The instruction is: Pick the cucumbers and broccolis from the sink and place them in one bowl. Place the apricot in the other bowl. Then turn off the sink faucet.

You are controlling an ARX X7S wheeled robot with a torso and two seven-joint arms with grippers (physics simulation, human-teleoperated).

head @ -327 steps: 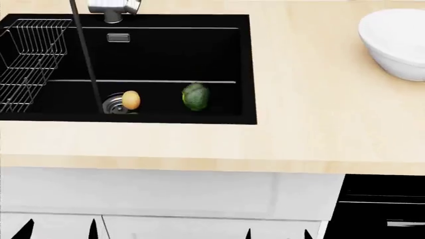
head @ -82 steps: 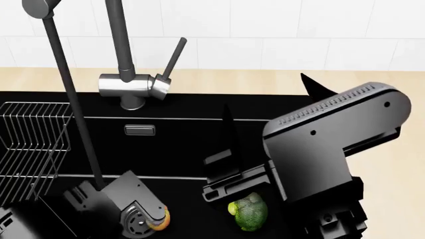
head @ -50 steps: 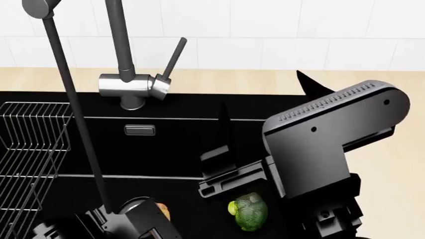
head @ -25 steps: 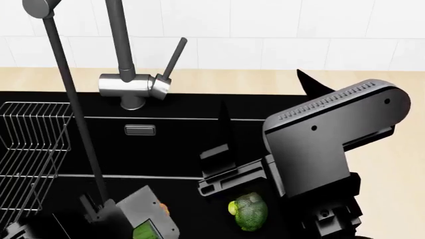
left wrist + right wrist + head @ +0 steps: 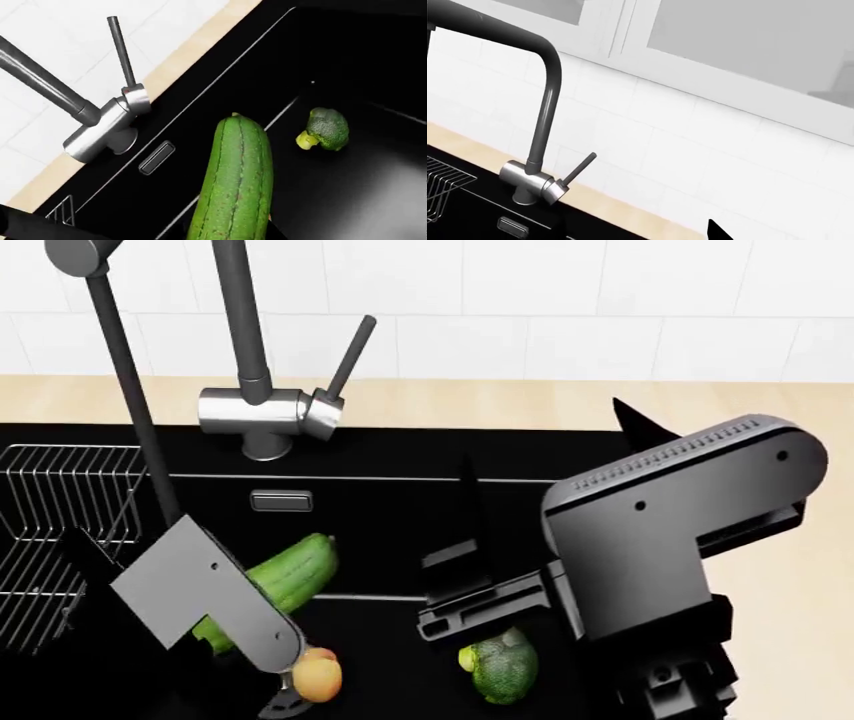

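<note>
A wire rack point(image 5: 60, 530) sits at the left edge of the head view — thin steel bars. Behind runs a pale wooden counter point(image 5: 534, 400) and white wall tiles point(image 5: 601, 320).

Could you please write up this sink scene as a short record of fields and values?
setting: matte black rectangular sink set in a pale wooden counter
left gripper: holding the long ridged green cucumber lifted above the basin; its jaws are hidden
right gripper: above the small dark green broccoli floret, jaw state unclear
apricot: small yellow-orange fruit on the sink floor by the drain
faucet: brushed-steel body with dark grey neck, thin lever slanted
rack: wire rack at the sink's left side
</note>
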